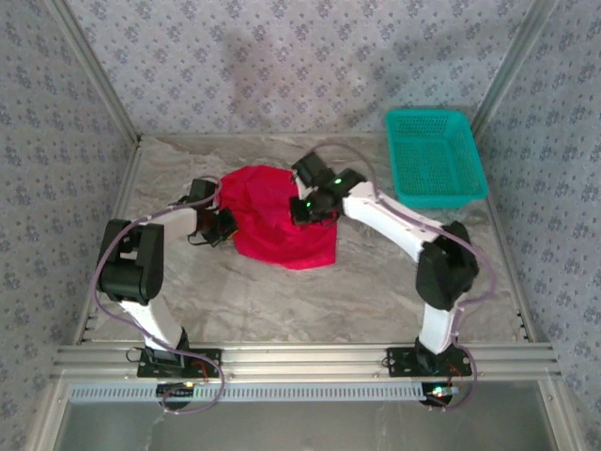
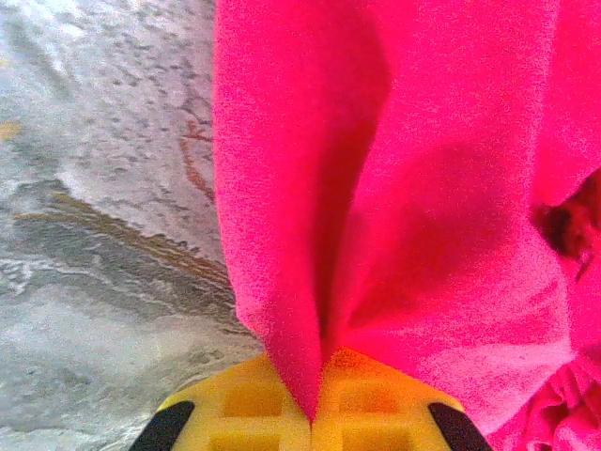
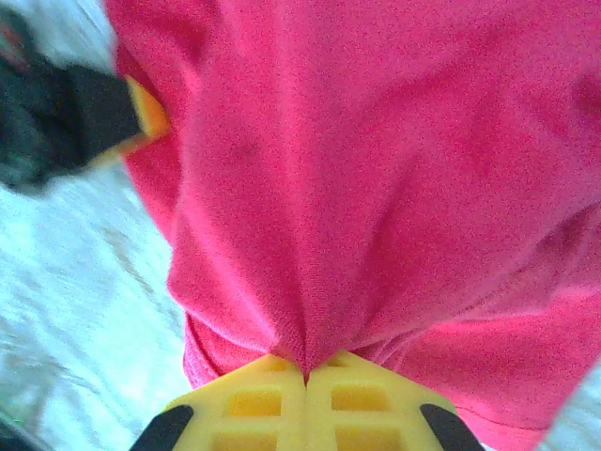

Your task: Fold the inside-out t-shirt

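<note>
Your left gripper (image 2: 315, 413) is clamped on a fold of the inside-out t-shirt (image 1: 282, 225): in the left wrist view its yellow pads (image 2: 254, 399) meet with a pinch of red cloth squeezed between them, and the fabric runs away from them in a deep crease. Your right gripper (image 3: 305, 376) is likewise closed on the shirt, its pads pressed together with cloth gathered into them and fanning out beyond. From the overhead camera you see the shirt as a crumpled red heap on the marbled table (image 1: 329, 291), a little behind the middle, with the left gripper at its left edge and the right gripper on its upper right part. In the right wrist view the other gripper's dark finger with its yellow pad sits at the upper left, just beside the cloth. The teal basket (image 1: 441, 199) stands at the table's far right corner, apart from the shirt
</note>
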Controlling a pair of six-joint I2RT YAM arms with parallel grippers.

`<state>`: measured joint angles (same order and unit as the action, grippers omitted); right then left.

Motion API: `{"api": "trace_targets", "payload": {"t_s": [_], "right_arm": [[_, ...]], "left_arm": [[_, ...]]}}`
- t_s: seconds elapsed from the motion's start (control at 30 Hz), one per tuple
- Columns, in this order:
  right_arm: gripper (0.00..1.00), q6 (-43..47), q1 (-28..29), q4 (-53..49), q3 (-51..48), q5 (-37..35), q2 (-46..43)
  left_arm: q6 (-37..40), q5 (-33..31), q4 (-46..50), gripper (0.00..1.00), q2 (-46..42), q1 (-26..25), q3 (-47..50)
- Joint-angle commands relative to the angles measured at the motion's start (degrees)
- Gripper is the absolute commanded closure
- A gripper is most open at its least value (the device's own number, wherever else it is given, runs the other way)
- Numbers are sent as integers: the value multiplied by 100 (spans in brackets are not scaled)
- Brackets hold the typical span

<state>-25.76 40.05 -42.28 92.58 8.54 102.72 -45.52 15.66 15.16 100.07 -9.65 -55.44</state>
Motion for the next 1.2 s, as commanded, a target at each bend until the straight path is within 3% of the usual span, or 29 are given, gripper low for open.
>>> {"api": "trace_targets", "payload": {"t_s": [0.0,0.27,0.53,0.67,0.8,0.83,0.9,0.97,1.07,1.17], "right_arm": [[100,157,-542,-382,427,151,-828],[100,-122,-1986,-199,854,949,-1817],[100,-523,-2538,-145,1270,1885,-2237],[100,-657,-2907,-68,836,1718,-2278],[100,-900,-3306,711,-101,1713,-1904],[96,-867,-3341,924,-208,1700,-1645],[74,-743,-3361,939,-73,1670,-933],[60,-501,-3302,572,275,1555,-211],[52,-248,-3005,276,375,1322,235],[48,-228,-2427,362,-58,1162,112]], "left_arm": [[159,-172,503,100,-513,203,-305],[706,-570,2051,100,-2155,903,-1314],[1033,-590,2982,100,-3537,1593,-2381],[1081,-379,2995,100,-3634,1643,-2520],[925,117,2558,100,-3204,1620,-2004],[867,275,2418,100,-3010,1588,-1831],[769,486,1994,100,-2617,1412,-1510],[736,500,1729,100,-2211,1125,-1317],[755,306,1531,100,-1720,816,-1153],[763,226,1463,100,-1364,802,-1038]]}}
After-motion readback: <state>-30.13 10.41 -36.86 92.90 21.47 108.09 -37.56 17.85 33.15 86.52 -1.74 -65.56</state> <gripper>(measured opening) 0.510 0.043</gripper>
